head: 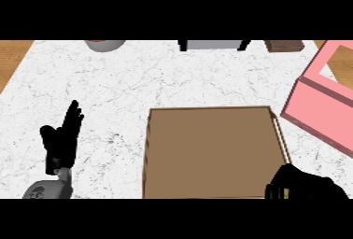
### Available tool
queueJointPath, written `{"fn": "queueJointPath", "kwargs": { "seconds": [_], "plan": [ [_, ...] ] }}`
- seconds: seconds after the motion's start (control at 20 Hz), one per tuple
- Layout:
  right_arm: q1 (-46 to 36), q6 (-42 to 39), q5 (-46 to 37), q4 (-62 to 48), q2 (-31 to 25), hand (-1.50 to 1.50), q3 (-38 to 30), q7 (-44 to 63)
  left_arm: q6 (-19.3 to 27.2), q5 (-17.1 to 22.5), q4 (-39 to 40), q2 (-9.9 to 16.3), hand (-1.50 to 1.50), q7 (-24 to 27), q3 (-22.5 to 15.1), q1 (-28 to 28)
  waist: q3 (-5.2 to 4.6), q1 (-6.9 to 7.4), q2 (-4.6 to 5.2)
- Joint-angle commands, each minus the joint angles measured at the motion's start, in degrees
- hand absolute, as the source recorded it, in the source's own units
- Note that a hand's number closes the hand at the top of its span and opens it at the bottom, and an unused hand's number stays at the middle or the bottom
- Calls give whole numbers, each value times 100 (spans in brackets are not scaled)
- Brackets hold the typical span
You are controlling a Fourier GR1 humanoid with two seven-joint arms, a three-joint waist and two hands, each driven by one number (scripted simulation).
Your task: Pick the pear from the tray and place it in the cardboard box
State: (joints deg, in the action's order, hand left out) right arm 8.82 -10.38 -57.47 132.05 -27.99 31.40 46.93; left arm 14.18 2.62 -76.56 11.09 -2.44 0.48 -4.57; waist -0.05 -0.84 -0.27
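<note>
Curling its fingers at the lower right of the frame, the right hand (303, 184) hid most of its contents; a bit of the yellow-green pear was visible between them. The left hand (62, 135) rested open, lower left.

The white marble counter (172, 84) carries one flat brown cardboard tray (214, 154), one pink open-topped box (324, 105), one grey round pot (105, 45), one grey black-legged block (214, 45), one small brown block (284, 45) and two black hands (62, 137) (303, 184).
</note>
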Motion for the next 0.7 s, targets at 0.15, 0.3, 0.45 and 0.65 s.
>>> {"fn": "queueJointPath", "kwargs": {
  "seconds": [0.15,0.3,0.45,0.65],
  "plan": [
    [-294,-686,145,1549,-14,150,-615,688,-61,7,369,-131,0,343,57,-92,-5,-11,18],
    [-382,-814,484,1632,-216,150,-1396,672,-18,-10,-230,7,0,-185,9,98,4,14,-3],
    [-988,-1387,990,1352,-300,150,-2203,578,-144,21,-81,63,0,9,87,22,1,51,17],
    [-1181,-1287,1228,998,-356,150,-3124,-21,-25,-79,-114,-91,0,31,-9,123,7,27,9]
  ]
}}
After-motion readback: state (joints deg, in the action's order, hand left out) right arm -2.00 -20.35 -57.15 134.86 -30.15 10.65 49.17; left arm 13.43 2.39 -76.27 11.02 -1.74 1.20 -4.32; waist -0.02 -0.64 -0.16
